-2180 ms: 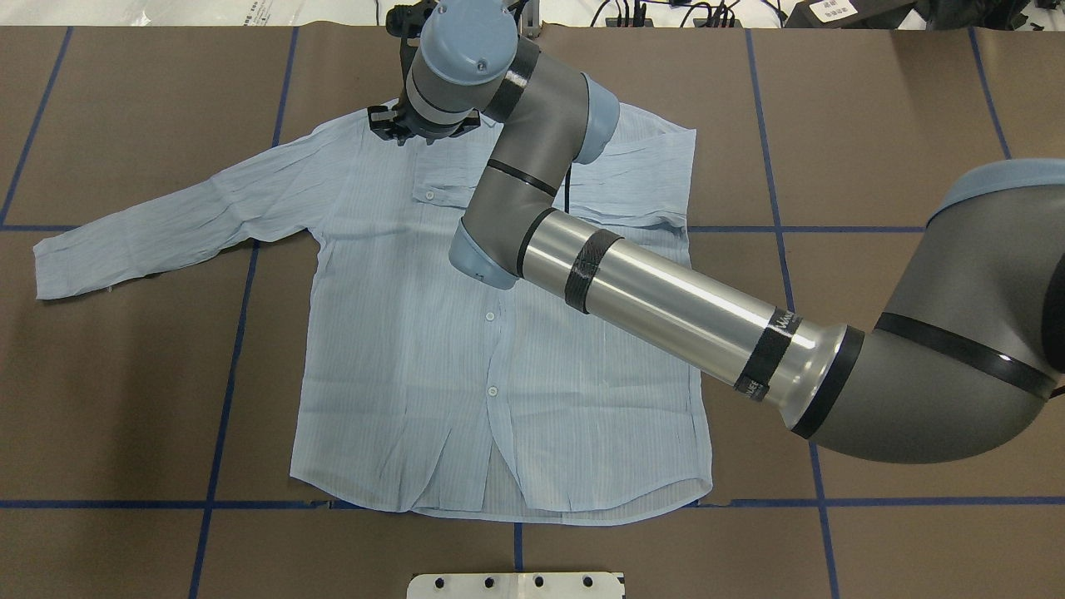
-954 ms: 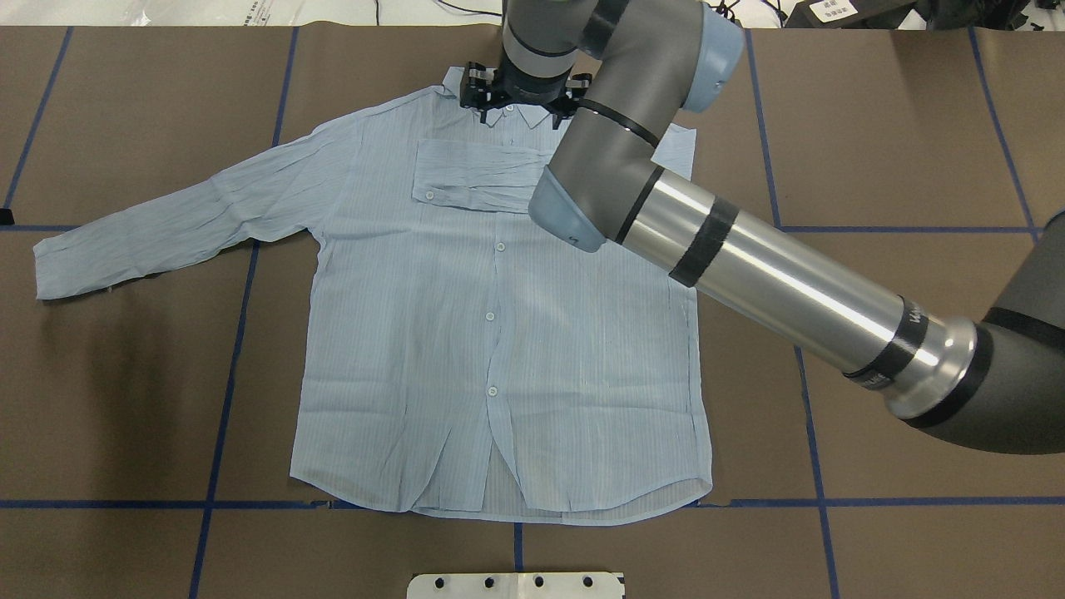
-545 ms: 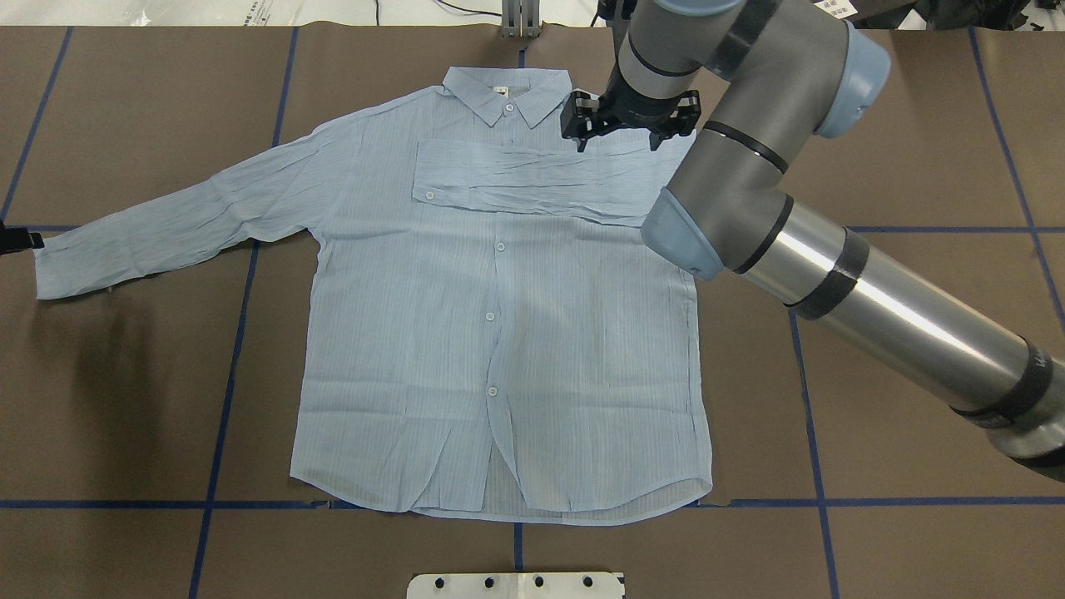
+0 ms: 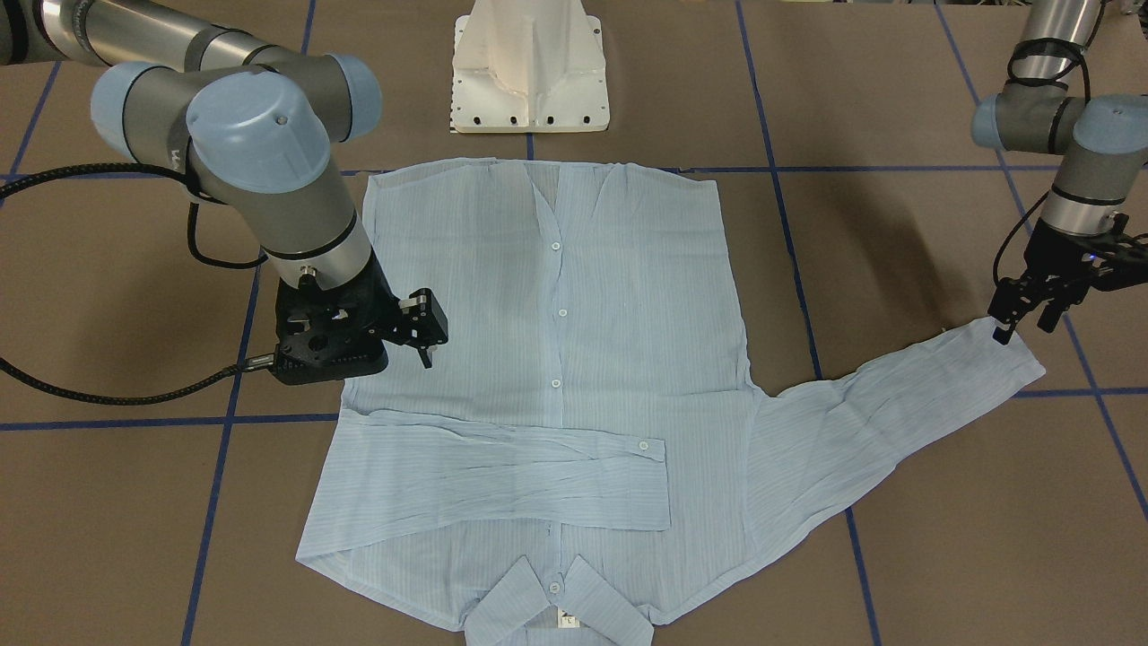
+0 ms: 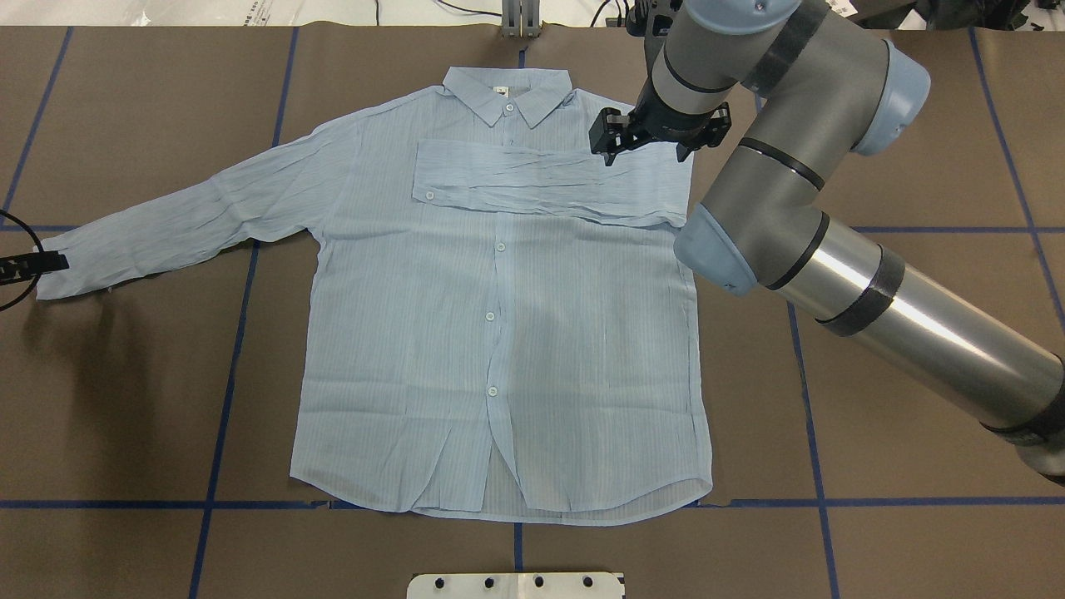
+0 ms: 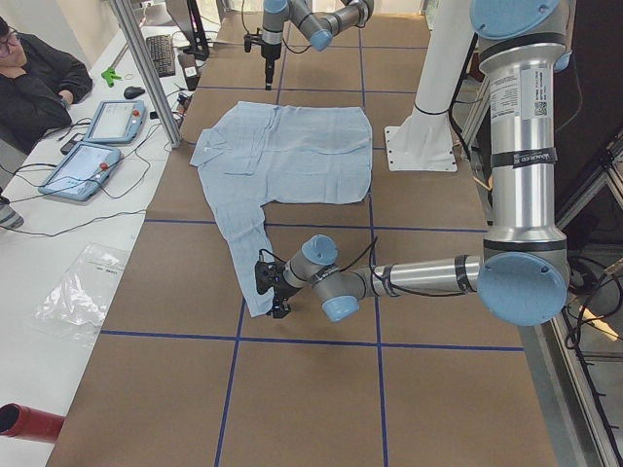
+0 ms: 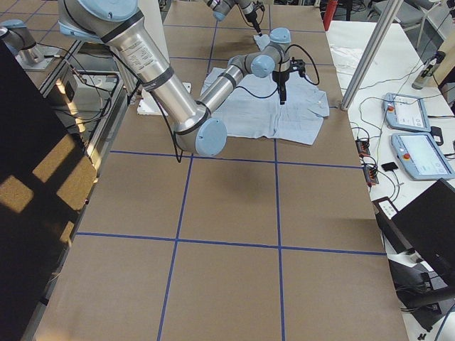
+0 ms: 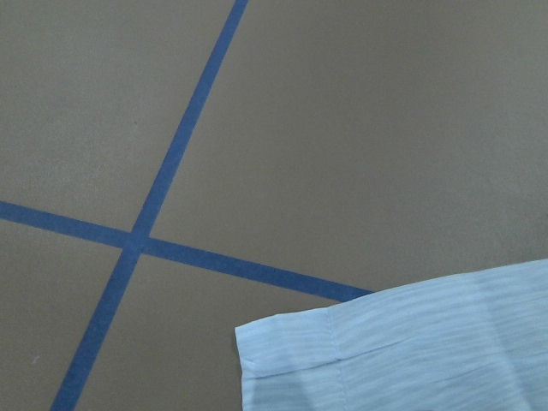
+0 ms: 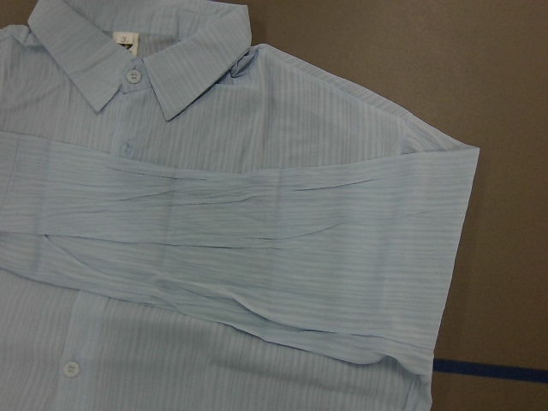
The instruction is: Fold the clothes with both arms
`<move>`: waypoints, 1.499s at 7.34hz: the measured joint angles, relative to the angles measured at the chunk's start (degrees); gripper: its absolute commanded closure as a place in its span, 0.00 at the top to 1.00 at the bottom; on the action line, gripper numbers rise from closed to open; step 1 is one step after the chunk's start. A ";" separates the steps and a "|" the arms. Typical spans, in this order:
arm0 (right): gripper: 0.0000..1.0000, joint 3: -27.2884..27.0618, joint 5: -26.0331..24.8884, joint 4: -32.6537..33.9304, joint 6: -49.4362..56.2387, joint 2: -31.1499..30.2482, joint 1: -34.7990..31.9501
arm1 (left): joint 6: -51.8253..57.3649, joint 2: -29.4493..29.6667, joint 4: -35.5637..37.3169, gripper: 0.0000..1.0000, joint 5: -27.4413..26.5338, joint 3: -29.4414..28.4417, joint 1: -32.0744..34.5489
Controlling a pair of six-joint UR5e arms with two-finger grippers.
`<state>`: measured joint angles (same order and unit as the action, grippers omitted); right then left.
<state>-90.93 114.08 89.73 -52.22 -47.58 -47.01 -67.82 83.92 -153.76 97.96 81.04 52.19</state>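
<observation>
The clothes, one light blue striped shirt point(image 5: 499, 333), lie flat and buttoned with the collar point(image 5: 507, 87) at the far edge. One sleeve point(image 5: 532, 179) is folded across the chest. The other sleeve point(image 5: 183, 216) stretches out toward the left. My right gripper point(image 5: 647, 151) hovers open over the shoulder end of the folded sleeve and holds nothing. My left gripper point(image 4: 1024, 325) is open just above the outstretched sleeve's cuff point(image 8: 385, 351), with its fingers on either side of the cuff's corner. Neither wrist view shows fingers.
The white pedestal base point(image 4: 529, 72) stands just in front of the shirt's hem. Blue tape lines point(image 5: 225, 391) grid the brown table. A person point(image 6: 34, 83) sits past the far edge with tablets point(image 6: 92, 156), beside a metal post point(image 6: 146, 68).
My right arm has swung rightward from the shirt's right shoulder, past the collar, to above its left shoulder. My left gripper has come into view at the outstretched cuff.
</observation>
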 measured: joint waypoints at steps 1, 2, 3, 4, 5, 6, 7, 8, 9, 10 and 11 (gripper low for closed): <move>1.00 -0.02 0.00 0.00 0.01 -0.05 0.03 | 0.06 -0.02 3.36 0.86 -0.36 1.68 -0.86; 1.00 0.00 -0.08 -0.01 0.04 -0.20 0.09 | 0.23 -0.08 7.26 0.86 -0.72 3.80 -1.49; 1.00 0.12 -0.30 -0.07 0.07 -0.41 0.16 | 0.36 -0.17 9.55 0.85 -1.03 4.98 -1.87; 1.00 0.21 -0.48 -0.15 0.09 -0.57 0.23 | 0.44 -0.29 10.57 0.85 -1.11 5.43 -2.06; 1.00 0.21 -0.59 -0.21 0.10 -0.60 0.33 | 0.48 -0.41 11.02 0.85 -1.11 5.52 -2.13; 1.00 0.22 -0.67 -0.26 0.10 -0.60 0.44 | 0.47 -0.61 11.24 0.83 -1.06 5.46 -2.15; 1.00 0.19 -0.74 -0.31 0.11 -0.57 0.47 | 0.42 -1.01 11.30 0.79 -1.03 5.41 -2.17; 1.00 0.13 -0.77 -0.33 0.09 -0.50 0.53 | 0.30 -1.43 11.30 0.77 -1.03 5.35 -2.17; 1.00 0.09 -0.78 -0.34 0.05 -0.45 0.56 | 0.16 -1.63 11.31 0.73 -1.02 5.31 -2.17; 1.00 0.07 -0.79 -0.34 0.03 -0.43 0.58 | 0.07 -1.70 11.34 0.67 -1.00 5.29 -2.18; 1.00 0.03 -0.81 -0.34 0.02 -0.41 0.60 | 0.01 -1.72 11.35 0.64 -0.98 5.27 -2.18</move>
<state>-90.90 113.27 89.39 -52.20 -47.99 -46.41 -67.81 82.20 -142.41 96.98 86.32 50.01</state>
